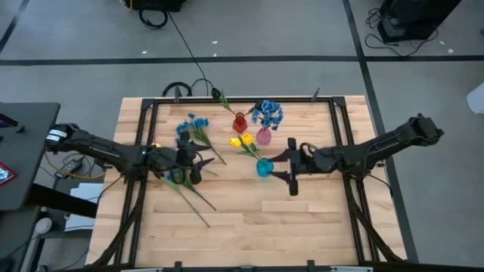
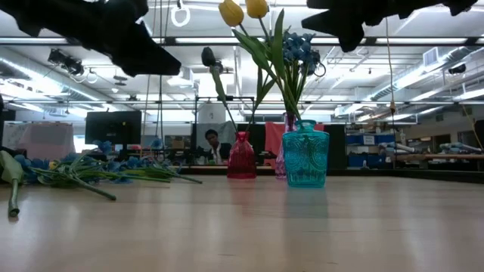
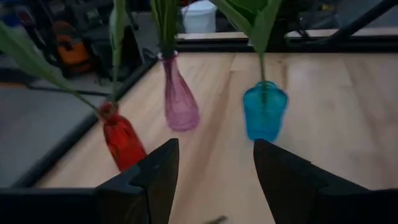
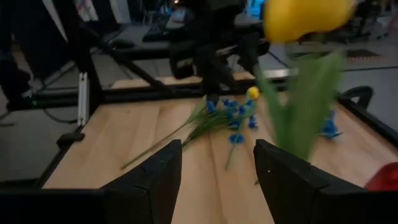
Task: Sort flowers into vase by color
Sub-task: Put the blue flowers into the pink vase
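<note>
Three small vases stand at the table's middle. The teal vase [image 1: 264, 168] holds yellow tulips [image 1: 243, 140]. The pink vase [image 1: 263, 137] holds blue blossoms [image 1: 268, 113]. The red vase [image 1: 240, 123] holds two dark-budded stems [image 2: 209, 57]. Loose blue flowers [image 1: 192, 128] and long green stems [image 1: 193, 198] lie flat on the table at the left. My left gripper [image 1: 200, 168] hovers open and empty above those stems, facing the vases [image 3: 214, 180]. My right gripper [image 1: 278, 167] hangs open and empty just right of the teal vase [image 4: 216, 180].
A dark metal frame [image 1: 227, 100] runs around the table's far edge and sides. Bare wood lies along the table's near half [image 1: 249, 227]. A person sits far behind the table in the low view [image 2: 212, 141].
</note>
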Robot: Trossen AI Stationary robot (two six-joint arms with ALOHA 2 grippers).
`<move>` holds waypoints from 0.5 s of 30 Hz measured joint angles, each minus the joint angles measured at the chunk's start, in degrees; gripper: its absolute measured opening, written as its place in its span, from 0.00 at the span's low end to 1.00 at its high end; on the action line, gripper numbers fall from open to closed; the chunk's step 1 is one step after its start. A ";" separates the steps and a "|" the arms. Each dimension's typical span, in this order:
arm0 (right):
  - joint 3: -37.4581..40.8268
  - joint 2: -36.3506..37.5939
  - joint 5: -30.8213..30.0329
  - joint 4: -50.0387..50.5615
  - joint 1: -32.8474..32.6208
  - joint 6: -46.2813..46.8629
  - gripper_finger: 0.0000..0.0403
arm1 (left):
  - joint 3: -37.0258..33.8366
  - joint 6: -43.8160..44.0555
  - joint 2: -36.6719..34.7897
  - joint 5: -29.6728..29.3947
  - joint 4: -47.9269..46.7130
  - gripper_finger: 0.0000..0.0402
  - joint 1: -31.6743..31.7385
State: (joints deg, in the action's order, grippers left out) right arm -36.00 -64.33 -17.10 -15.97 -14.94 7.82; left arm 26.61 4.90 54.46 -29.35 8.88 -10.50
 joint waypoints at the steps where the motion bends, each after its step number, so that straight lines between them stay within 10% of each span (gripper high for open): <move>1: -0.58 -1.23 -0.77 0.01 -0.99 0.18 0.52 | -0.01 1.90 -0.36 0.71 -1.23 0.53 -0.52; 15: -2.74 -11.02 -4.75 1.23 -3.63 1.63 0.52 | 0.53 45.82 4.77 14.76 -20.07 0.53 -7.58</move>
State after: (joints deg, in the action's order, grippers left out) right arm -38.74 -75.35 -21.85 -14.74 -18.57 9.45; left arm 27.14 50.72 59.23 -14.59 -11.19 -18.07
